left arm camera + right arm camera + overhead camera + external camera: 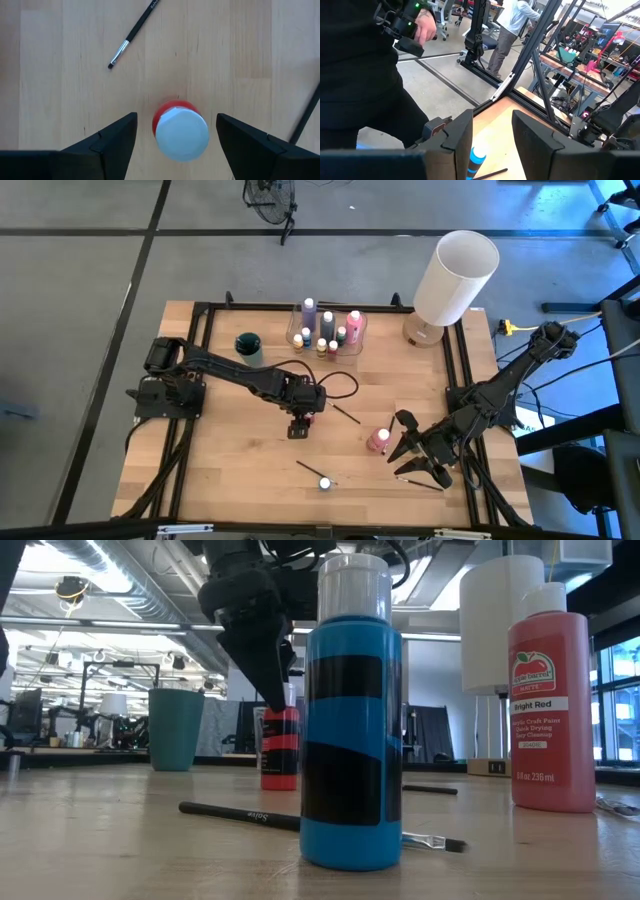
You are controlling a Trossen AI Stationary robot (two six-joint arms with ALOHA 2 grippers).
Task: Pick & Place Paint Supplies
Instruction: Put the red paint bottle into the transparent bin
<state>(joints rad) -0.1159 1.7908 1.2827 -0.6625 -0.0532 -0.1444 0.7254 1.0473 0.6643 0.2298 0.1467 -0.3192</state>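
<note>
Nearest the low camera, at the centre of the frame, a blue paint bottle (351, 730) with black bands and a pale cap stands upright on the table (120, 840). A dark-handled paintbrush (300, 824) lies flat behind it, running from left of the bottle to its right. At the right edge of this view stands a larger red bottle (551, 705) labelled bright red; a teal cup (176, 728) stands at the left.

Seen from above, the left claw (301, 420) hangs at the centre of the frame over a small red bottle (177, 131). Its fingers (112, 142) are spread, one on each side of the pale cap and clear of it, so nothing is grasped.

The right claw (419, 455) sits in the lower right of the overhead frame, beside a pink bottle (379, 440). Its fingers (455, 135) stand partly apart with empty space between them.

A cluster of bottles (325, 332) stands in a clear container (296, 320) at the upper centre, with a large white cylinder (455, 278) to its right. A second paintbrush (346, 414) lies between the two claws.
</note>
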